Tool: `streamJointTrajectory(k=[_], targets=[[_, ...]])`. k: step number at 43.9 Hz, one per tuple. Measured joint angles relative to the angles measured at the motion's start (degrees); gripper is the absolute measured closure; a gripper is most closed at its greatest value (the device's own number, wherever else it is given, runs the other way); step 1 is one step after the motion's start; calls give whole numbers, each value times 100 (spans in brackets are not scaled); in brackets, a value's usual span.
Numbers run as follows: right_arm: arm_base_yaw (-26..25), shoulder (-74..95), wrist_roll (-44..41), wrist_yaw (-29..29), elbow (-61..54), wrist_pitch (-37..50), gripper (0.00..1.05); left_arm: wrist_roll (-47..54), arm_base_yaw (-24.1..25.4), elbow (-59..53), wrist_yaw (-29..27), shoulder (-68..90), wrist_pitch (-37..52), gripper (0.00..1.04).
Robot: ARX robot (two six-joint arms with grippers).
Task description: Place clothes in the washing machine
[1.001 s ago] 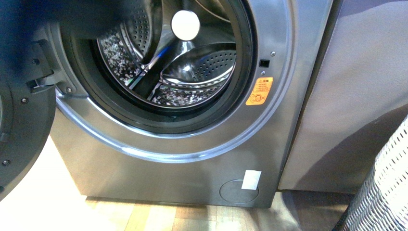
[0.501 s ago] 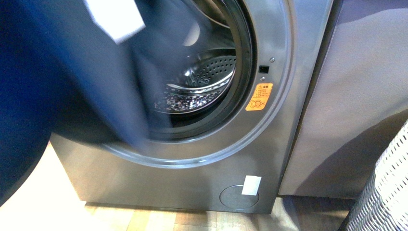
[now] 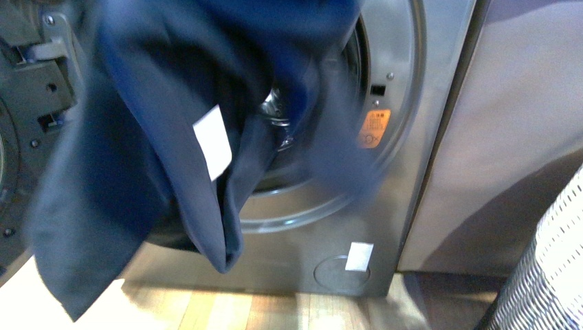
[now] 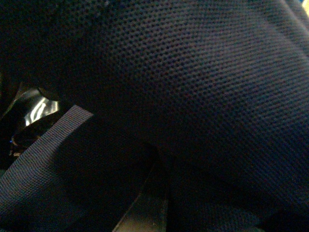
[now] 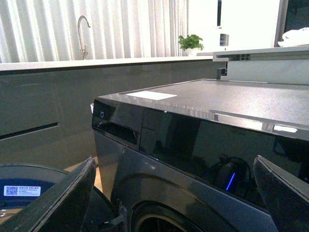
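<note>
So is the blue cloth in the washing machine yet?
Not all in. The clothes hang outside, draped down the front of the washing machine. Upper end hidden.

You are looking at a pale wooden plank floor point(image 3: 227, 309), with a plain grey-brown cabinet point(image 3: 509, 137) standing beside a white woven basket point(image 3: 550, 275). White pleated curtains point(image 5: 125, 29) are hanging behind a curved metal tap point(image 5: 83, 34).

Matt woven cloth clothes point(image 3: 137, 158); glossy brushed-metal washing machine point(image 3: 405, 103).

clothes point(image 3: 144, 172) swung across, lower | now hiding most of porthole point(image 3: 282, 130) | label point(image 3: 212, 142) lower
</note>
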Motion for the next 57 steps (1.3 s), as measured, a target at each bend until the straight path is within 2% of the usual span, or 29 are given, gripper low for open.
streamJointTrajectory(k=[11,23,26,27,28,29,30,32,34,39,48,57], targets=[[0,0,0,0,0,0,7,240,20,553,-455,1029,164,97],[4,0,0,46,4,-9,7,446,-35,1512,-986,2282,-96,97],[133,-68,-181,1224,122,-693,14,479,-50,1757,-1045,2529,-114,97],[136,-149,-240,1797,59,-990,17,483,-52,1803,-1045,2570,-114,97],[133,-280,-295,2332,-105,-1202,21,490,-52,1882,-1058,2643,-114,97],[131,-358,-304,2577,-225,-1255,23,503,-55,1923,-1062,2684,-116,97],[107,-614,-385,3161,-643,-1257,28,509,-57,2046,-1067,2789,-122,97],[13,-968,-428,3707,-1224,-1049,35,525,-57,2258,-1115,2948,-151,97],[-129,-1333,-455,3906,-1821,-787,42,535,-55,2376,-1147,3029,-170,97],[-614,-2321,-490,3768,-3486,-39,63,531,-46,2927,-1353,3324,-328,97],[-1126,-3324,-535,3084,-5766,841,102,544,-90,3912,-1604,3860,-682,97],[-1499,-3928,-549,2802,-6756,1235,102,658,-181,4708,-1947,4395,-863,97]])
